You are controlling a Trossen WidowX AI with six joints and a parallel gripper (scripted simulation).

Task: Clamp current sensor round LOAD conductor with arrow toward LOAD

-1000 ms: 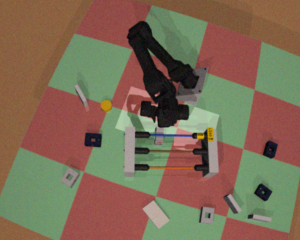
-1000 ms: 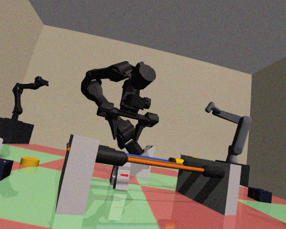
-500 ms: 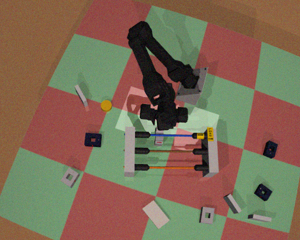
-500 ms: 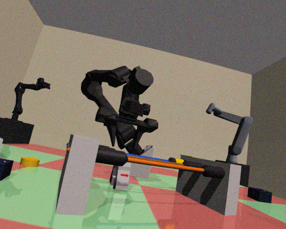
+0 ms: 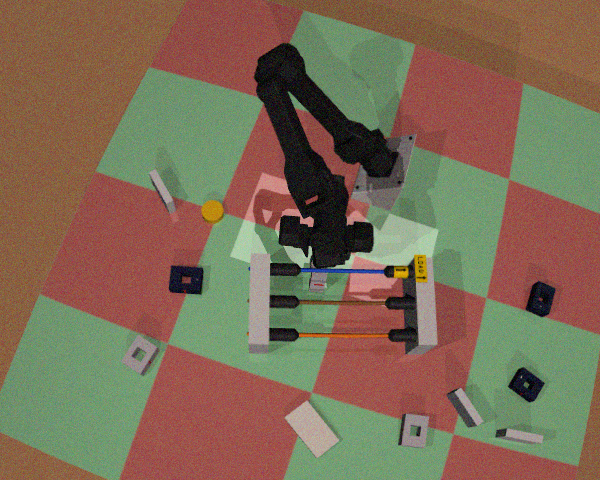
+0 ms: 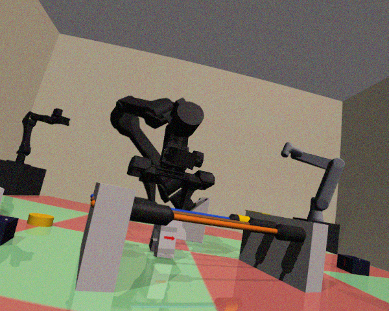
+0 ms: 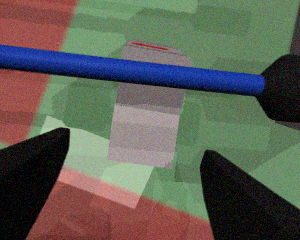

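Note:
The pale grey sensor (image 5: 318, 280) (image 6: 166, 247) (image 7: 144, 135) stands on the table, partly below the blue conductor (image 5: 362, 270) (image 7: 215, 79). Its red arrow (image 6: 168, 238) points right in the exterior view, toward the post with the yellow LOAD marker (image 5: 420, 268). Whether its jaw is open is unclear. The blue conductor crosses over the sensor in the wrist view. My gripper (image 6: 169, 203) (image 7: 137, 148) is open and empty, pointing down above the sensor. Its fingertips appear on either side of the sensor in the wrist view; the arm hides them in the top view.
Brown (image 5: 341, 302) and orange (image 5: 341, 335) conductors run parallel to the blue one between a left post (image 5: 259, 310) (image 6: 104, 241) and a right post (image 5: 427, 315) (image 6: 317, 257). A yellow disc (image 5: 212, 211) and dark block (image 5: 186, 279) lie left; a pale slab (image 5: 311, 428) lies beyond the conductors.

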